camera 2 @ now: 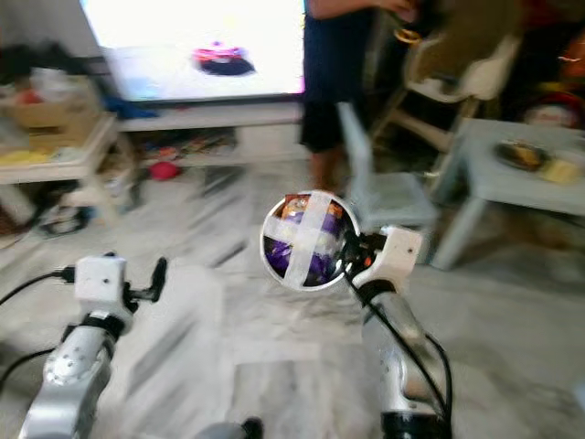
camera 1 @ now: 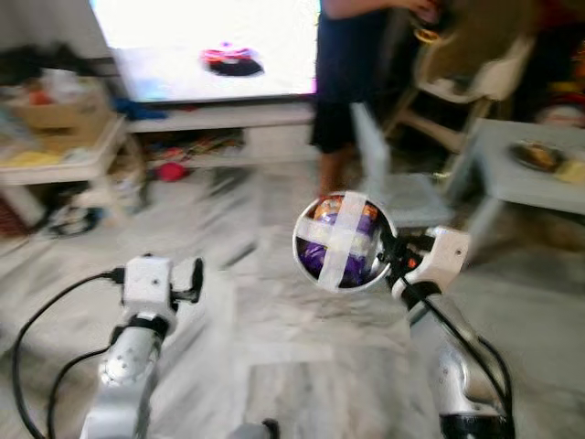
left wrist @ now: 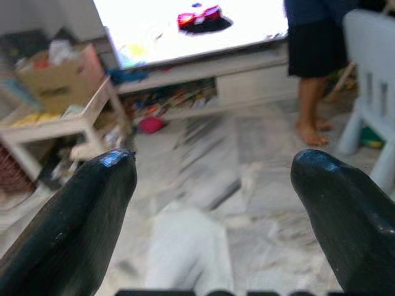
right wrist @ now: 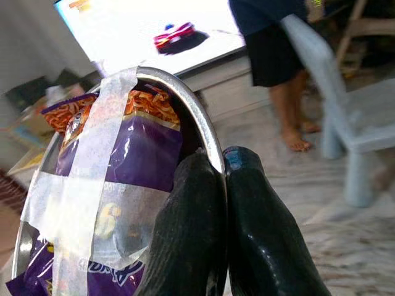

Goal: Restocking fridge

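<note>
Marble floor [camera 1: 274, 347] stretches ahead of the robot in a blurred living room. The right pincer [right wrist: 223, 169] is raised in front of the body and clamped on the rim of a metal bowl [camera 1: 344, 241], one black finger inside the rim and one outside, pressed together on the thin metal. The bowl is tipped on its side so its mouth faces the camera, held up in the air above the floor. Inside it sits a purple and orange snack packet [right wrist: 117, 148], kept in by two strips of pale tape [right wrist: 92, 154] crossed over the mouth.

The left pincer [left wrist: 213, 169] is held out lower on the robot's left with its two fingers [left wrist: 86, 209] wide apart and nothing between them.

Farther off, a bright television screen [camera 1: 201, 37] stands over a low white shelf unit [camera 1: 219, 128]. A person [camera 1: 347, 82] in dark clothes stands barefoot beside it. A pale blue chair [camera 1: 393, 183] and a small pale blue worktop [camera 1: 521, 174] stand on the right; a low white table [camera 1: 64, 155] with a cardboard box [camera 1: 55, 114] stands on the left.
</note>
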Controlling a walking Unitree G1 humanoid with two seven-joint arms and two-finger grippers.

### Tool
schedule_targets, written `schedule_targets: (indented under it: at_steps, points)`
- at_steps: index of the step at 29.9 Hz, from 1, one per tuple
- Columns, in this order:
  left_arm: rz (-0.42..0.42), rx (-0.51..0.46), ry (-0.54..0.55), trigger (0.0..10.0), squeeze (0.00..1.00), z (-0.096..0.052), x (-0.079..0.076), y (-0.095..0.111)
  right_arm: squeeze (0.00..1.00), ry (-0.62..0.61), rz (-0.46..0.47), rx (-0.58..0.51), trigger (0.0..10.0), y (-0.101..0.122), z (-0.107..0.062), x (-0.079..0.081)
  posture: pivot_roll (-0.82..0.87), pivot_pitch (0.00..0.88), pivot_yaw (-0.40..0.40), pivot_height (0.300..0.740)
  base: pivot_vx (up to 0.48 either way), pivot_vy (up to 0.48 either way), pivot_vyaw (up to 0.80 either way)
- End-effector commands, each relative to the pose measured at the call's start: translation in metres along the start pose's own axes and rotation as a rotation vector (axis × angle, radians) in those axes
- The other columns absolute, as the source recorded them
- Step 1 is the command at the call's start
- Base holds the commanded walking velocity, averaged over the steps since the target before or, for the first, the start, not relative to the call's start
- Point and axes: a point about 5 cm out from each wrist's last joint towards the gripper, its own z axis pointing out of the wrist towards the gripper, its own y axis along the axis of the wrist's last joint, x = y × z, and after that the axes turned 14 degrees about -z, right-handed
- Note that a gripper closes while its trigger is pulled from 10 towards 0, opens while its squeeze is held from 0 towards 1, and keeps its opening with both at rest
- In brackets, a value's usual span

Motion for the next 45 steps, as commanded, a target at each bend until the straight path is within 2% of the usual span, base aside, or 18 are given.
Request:
schedule_targets:
  at_steps: [1,3,12,16,19,26,38,45]
  points:
    - [0.056,-0.038,0.028,10.0,0.00,0.000,0.004,0.010,0.00,-0.004,-0.002,-0.046,10.0,0.009,0.001,-0.002,0.10,0.000,0.031,0.740,0.000,0.000,0.80]
    - [0.019,-0.014,0.010,10.0,0.00,-0.001,0.002,0.007,0.00,-0.012,-0.007,-0.044,10.0,0.008,0.001,-0.005,0.11,0.000,0.028,0.740,0.000,0.000,0.80]
    - [0.002,-0.045,0.035,10.0,0.00,0.000,0.000,0.009,0.00,0.003,-0.037,-0.050,10.0,0.011,0.005,-0.007,0.11,0.000,0.016,0.740,0.000,0.000,0.80]
    - [-0.038,-0.048,0.057,10.0,0.00,0.003,0.003,0.011,0.00,0.009,-0.039,-0.052,10.0,0.011,0.005,-0.007,0.10,0.000,0.003,0.740,0.000,0.000,0.80]
    - [-0.016,-0.057,0.071,10.0,0.00,0.005,0.001,0.009,0.00,0.007,-0.037,-0.042,10.0,0.008,0.002,-0.009,0.10,0.000,-0.017,0.740,0.000,0.000,0.80]
    - [-0.037,-0.064,0.074,10.0,0.00,0.004,-0.005,0.005,0.00,0.048,-0.050,-0.018,10.0,0.005,0.005,-0.005,0.11,0.000,-0.058,0.740,0.000,0.000,0.80]
    - [-0.038,-0.079,0.108,10.0,0.00,0.007,-0.001,0.005,0.00,0.057,-0.066,-0.045,10.0,0.011,0.017,-0.004,0.10,0.000,-0.031,0.740,0.000,0.000,0.80]
    - [-0.038,-0.084,0.127,10.0,0.00,0.006,0.000,0.004,0.00,0.061,-0.063,-0.046,10.0,0.009,0.017,-0.003,0.10,0.000,-0.029,0.740,0.000,0.000,0.80]
